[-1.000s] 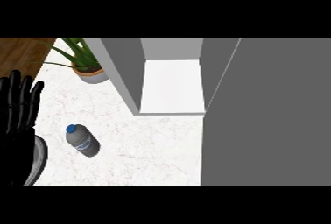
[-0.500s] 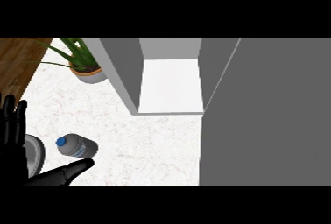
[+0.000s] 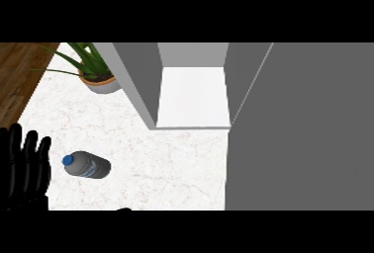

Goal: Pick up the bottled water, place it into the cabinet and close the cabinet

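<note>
1. Left robot hand (image 3: 25, 165): at the view's left edge, fingers straight and spread, pointing up, holding nothing.
2. Bottled water (image 3: 86, 165): upright on the white marble bench (image 3: 146, 163), just right of that hand, not touching it; blue cap visible.
3. Cabinet (image 3: 191, 94): open, farther right and beyond the hand, its grey door (image 3: 306, 128) swung outward.
4. Potted plant (image 3: 99, 74): well beyond the hand, left of the cabinet.

My left hand (image 3: 23, 165) is resting at the view's left edge, fingers straight and pointing up. My right hand is out of view.
</note>
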You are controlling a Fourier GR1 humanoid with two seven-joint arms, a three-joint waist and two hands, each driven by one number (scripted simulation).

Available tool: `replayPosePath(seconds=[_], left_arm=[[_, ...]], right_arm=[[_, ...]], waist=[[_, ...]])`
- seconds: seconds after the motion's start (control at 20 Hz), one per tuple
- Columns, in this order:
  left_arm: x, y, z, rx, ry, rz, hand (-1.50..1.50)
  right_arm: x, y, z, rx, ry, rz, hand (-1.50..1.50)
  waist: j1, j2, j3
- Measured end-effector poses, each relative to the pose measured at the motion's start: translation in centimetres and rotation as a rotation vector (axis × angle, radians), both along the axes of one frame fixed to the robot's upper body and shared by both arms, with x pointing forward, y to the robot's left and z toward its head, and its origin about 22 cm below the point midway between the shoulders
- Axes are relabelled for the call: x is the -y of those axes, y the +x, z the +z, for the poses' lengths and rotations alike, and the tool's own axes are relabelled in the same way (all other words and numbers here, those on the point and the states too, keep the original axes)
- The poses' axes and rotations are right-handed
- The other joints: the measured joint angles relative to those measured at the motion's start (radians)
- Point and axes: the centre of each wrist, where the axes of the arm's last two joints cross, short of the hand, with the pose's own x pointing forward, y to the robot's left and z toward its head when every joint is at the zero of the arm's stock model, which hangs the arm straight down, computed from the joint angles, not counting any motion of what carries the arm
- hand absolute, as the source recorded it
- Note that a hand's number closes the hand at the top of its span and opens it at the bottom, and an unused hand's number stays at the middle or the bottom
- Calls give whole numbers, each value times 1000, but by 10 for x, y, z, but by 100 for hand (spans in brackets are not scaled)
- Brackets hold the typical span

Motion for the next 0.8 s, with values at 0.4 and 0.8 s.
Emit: replayPosePath(seconds=[0.4,0.8], left_arm=[[12,-5,-5,-31,-18,9,-150],[9,-10,-15,-39,21,54,-150]], right_arm=[[2,-18,-8,-26,9,-7,-150],[1,-34,-9,-29,19,0,-150]], waist=[[-2,-1,0],[-4,-1,-1]])
